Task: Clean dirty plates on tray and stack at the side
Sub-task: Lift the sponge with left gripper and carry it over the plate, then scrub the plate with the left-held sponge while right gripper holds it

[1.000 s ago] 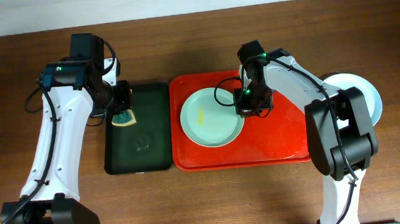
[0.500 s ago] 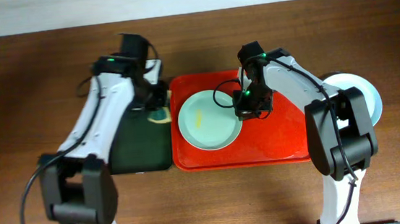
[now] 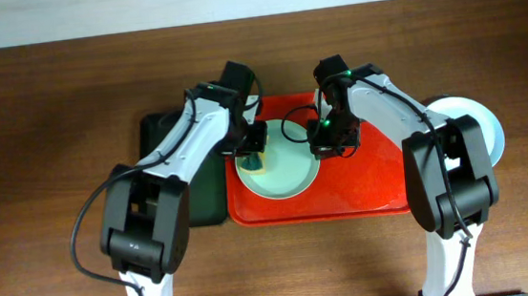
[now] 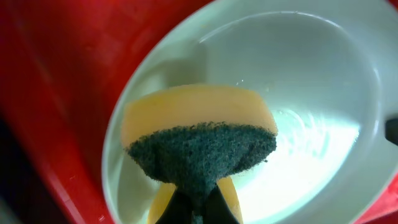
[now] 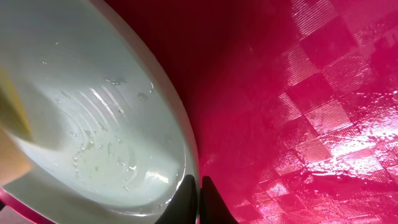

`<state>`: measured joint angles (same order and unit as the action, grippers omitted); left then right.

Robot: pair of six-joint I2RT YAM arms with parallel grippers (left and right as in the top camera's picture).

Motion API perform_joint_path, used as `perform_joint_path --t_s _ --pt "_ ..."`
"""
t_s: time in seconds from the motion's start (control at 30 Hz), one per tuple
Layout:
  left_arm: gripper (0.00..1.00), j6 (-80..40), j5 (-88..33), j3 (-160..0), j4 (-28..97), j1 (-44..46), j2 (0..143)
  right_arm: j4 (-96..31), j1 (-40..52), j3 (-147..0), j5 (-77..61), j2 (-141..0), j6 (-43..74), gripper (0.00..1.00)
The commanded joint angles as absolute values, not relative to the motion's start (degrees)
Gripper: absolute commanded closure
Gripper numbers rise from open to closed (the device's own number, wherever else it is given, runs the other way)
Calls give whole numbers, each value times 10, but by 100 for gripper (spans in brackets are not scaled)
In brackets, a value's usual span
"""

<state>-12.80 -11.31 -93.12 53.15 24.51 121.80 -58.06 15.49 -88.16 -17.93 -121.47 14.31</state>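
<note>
One pale blue-green plate (image 3: 283,172) lies on the left half of the red tray (image 3: 373,184). My left gripper (image 3: 253,151) is shut on a yellow sponge with a dark green scouring face (image 4: 200,140), held over the plate's (image 4: 305,87) left part, green face toward the camera. My right gripper (image 3: 325,145) sits at the plate's right rim. Its fingers (image 5: 198,200) are closed on the edge of the wet plate (image 5: 81,106). The tray floor (image 5: 311,99) beside it glistens. No smear shows on the plate.
A dark green tray (image 3: 208,189) lies just left of the red one, partly under my left arm. Two stacked plates (image 3: 477,112), white over pale blue, rest on the wooden table off the red tray's right end, half hidden by my right arm.
My left arm has swung right from the green tray, carrying the sponge over the plate. The right arm has stayed at the plate's rim.
</note>
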Motion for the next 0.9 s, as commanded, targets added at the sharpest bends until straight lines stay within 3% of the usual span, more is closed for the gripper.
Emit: perform_joint_path --t_s 0.0,0.2,0.4,0.6,0.73,0.87 --pt "100 -162 -96 -939 522 249 1237 -582 161 -876 -185 -1222 135 96" --pt "100 -189 -85 -938 521 262 1280 -582 161 -876 -184 -1222 135 96" --pt "100 -112 -260 -938 516 284 1309 -580 161 -876 -184 -1222 135 96" --pt "100 -95 -381 -967 517 246 1284 -580 161 -876 -184 -1222 135 96" --pt "100 -95 -365 -974 522 225 1230 -581 161 -876 -184 -1222 135 96" --pt "100 -96 -255 -974 544 228 1215 -581 161 -876 -184 -1222 135 96"
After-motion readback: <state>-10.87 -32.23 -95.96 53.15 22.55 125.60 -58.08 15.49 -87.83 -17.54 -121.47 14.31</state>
